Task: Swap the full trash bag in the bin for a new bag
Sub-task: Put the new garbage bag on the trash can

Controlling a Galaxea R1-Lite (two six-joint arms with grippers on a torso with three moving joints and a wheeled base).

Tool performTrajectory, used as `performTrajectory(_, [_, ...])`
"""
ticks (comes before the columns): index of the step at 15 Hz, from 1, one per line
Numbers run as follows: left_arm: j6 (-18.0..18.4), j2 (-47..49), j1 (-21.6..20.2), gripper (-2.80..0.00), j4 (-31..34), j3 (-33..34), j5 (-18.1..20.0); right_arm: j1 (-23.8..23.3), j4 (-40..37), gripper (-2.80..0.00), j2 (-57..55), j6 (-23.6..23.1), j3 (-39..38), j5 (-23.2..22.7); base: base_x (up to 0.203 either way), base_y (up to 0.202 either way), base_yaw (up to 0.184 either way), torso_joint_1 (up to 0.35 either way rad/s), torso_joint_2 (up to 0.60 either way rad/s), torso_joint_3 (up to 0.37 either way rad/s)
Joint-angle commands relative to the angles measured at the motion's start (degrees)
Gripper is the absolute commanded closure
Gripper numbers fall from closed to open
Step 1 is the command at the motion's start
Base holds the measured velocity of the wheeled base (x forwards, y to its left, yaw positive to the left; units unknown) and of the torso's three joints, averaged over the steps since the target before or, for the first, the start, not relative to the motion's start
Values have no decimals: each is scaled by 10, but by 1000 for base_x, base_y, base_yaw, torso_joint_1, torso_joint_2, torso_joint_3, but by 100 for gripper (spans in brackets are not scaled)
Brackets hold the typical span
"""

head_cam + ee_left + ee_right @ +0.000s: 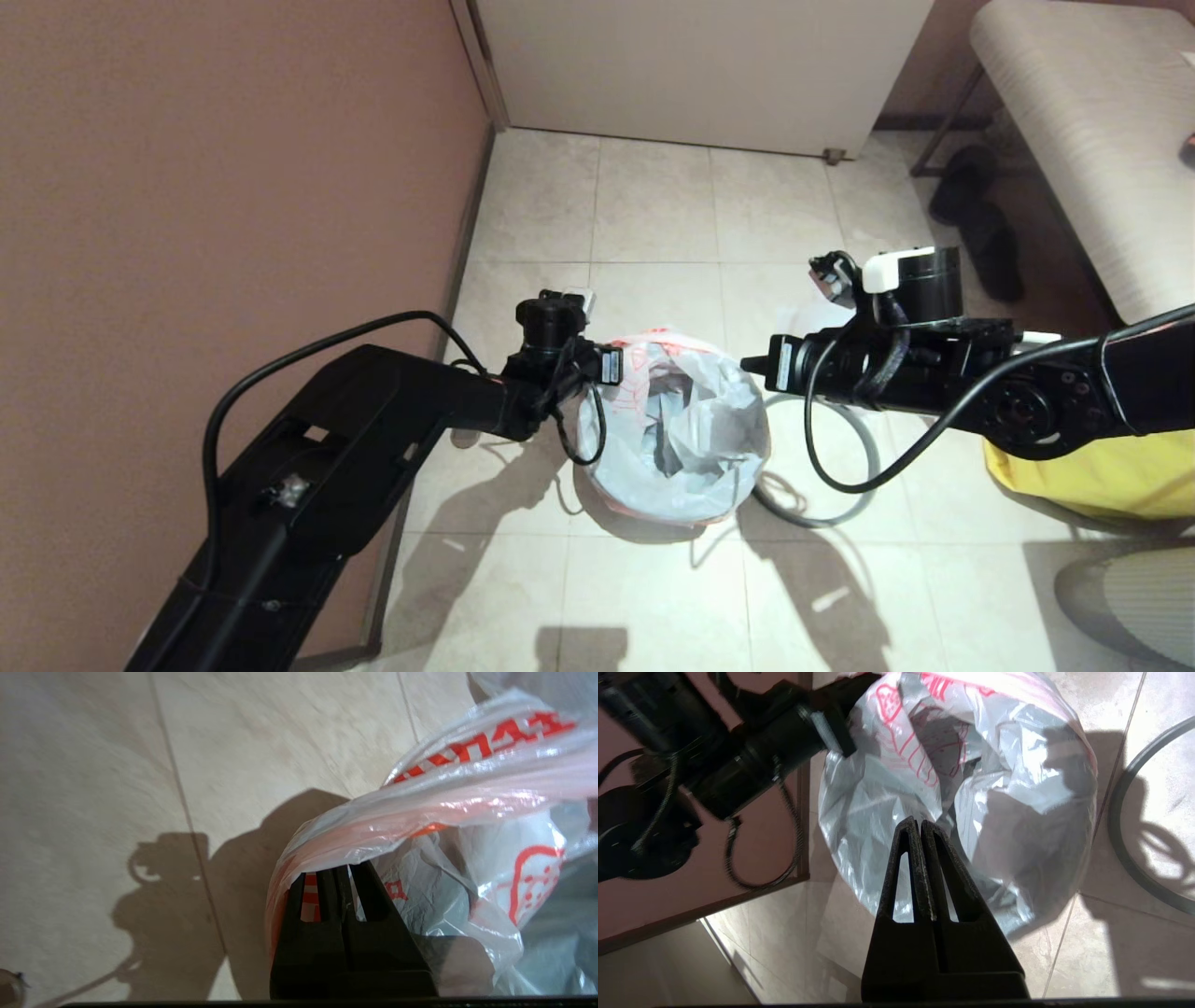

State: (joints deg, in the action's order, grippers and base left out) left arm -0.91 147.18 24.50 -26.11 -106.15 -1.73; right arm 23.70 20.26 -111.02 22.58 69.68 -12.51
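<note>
Though the new bag point(674, 431) already drapes the bin, the grey ring rim point(864, 467) lies beside it on the floor — the left gripper point(337, 873) pinches the bag's edge, the right gripper point(920, 826) hovers pressed together on nothing.

The new bag point(695, 439) is thin, crinkled translucent white plastic with a glossy sheen and red print. The floor point(653, 205) is smooth beige stone-look tile with a faint sheen. The grey ring point(864, 448) beside it looks like matt plastic.
</note>
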Motion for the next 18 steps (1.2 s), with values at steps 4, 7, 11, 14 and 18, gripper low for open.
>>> performTrajectory(4, [2, -66, 2, 0, 81, 48, 113, -3, -4, 0, -45, 1, 17, 0, 0, 0, 0, 0, 0, 0])
performTrajectory(7, [-4, -69, 1, 0, 127, 27, 135, -2, -36, 0, -59, 2, 34, 7, 0, 0, 0, 0, 0, 0])
performTrajectory(11, [-4, -60, 1, 0, 128, 14, 136, 26, -27, 0, -101, 6, 42, 8, 0, 0, 0, 0, 0, 0])
performTrajectory(14, [-12, -55, 4, 0, 130, 9, 135, 29, 9, 0, -141, 2, 47, 9, 0, 0, 0, 0, 0, 0])
performTrajectory(18, [-16, -61, 4, 0, 129, 10, 134, 40, 117, 0, -192, -25, 80, 41, 0, 0, 0, 0, 0, 0])
